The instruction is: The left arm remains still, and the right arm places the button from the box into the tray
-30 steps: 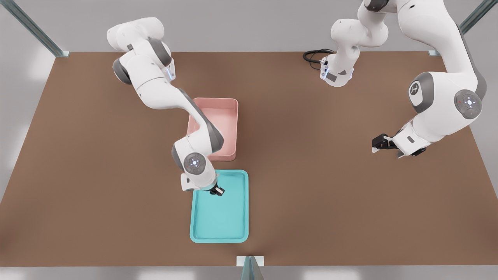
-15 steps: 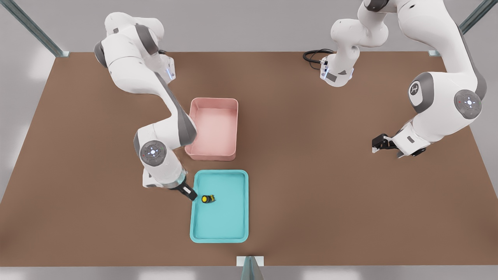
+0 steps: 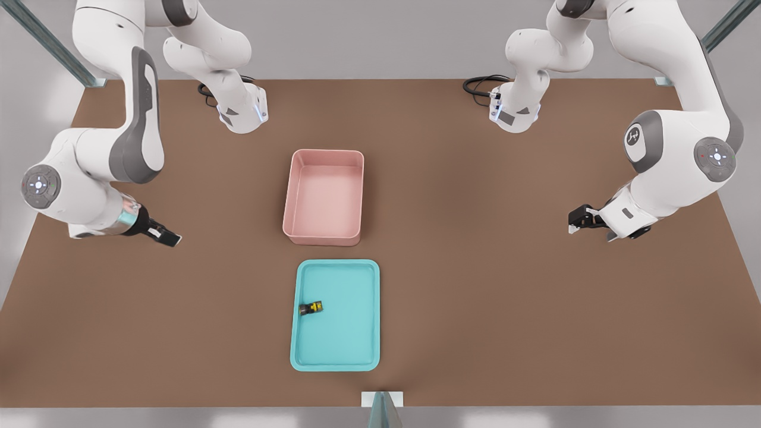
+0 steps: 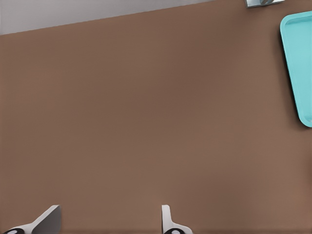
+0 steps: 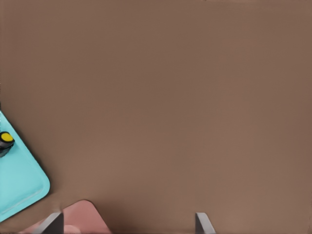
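The button [image 3: 311, 307] lies on its side in the teal tray [image 3: 351, 339], near the tray's edge on the front view's left, and nothing touches it. The pink box [image 3: 324, 196] behind the tray holds nothing. My gripper [image 3: 167, 236] hangs over bare table far off to the front view's left, well apart from both containers. In the right wrist view its fingertips [image 5: 54, 222] stand wide apart with my gripper [image 5: 127, 226] open and holding nothing. That view also catches the button [image 5: 6, 140], a corner of the tray [image 5: 22, 187] and a corner of the box [image 5: 83, 217].
The parked arm [image 3: 666, 172] hangs over the table at the front view's right. A black cable [image 3: 478, 86] coils beside its base at the far edge. A metal bracket [image 3: 381, 399] sits at the near edge below the tray. The left wrist view shows the tray's corner [image 4: 300, 63].
My gripper let go of the button in the tray and swung far away to the front view's left. The button rolled slightly and now rests on its side.
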You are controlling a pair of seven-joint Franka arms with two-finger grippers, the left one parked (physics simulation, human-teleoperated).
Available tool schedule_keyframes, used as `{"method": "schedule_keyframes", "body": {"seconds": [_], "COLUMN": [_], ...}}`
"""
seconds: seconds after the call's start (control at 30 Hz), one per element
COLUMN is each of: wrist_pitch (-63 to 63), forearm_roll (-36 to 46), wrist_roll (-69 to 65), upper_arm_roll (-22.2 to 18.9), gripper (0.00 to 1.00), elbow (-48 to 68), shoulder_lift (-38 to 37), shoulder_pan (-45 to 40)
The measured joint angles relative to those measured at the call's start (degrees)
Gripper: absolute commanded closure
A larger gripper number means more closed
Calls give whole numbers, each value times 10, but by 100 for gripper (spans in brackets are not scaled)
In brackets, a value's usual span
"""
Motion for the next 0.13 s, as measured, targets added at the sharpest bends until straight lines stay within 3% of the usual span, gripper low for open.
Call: {"method": "schedule_keyframes", "body": {"seconds": [0.13], "wrist_pitch": [-5], "forearm_roll": [2], "wrist_roll": [-54], "upper_arm_roll": [0], "gripper": [0], "elbow": [2], "shoulder_lift": [2], "shoulder_pan": [-1]}}
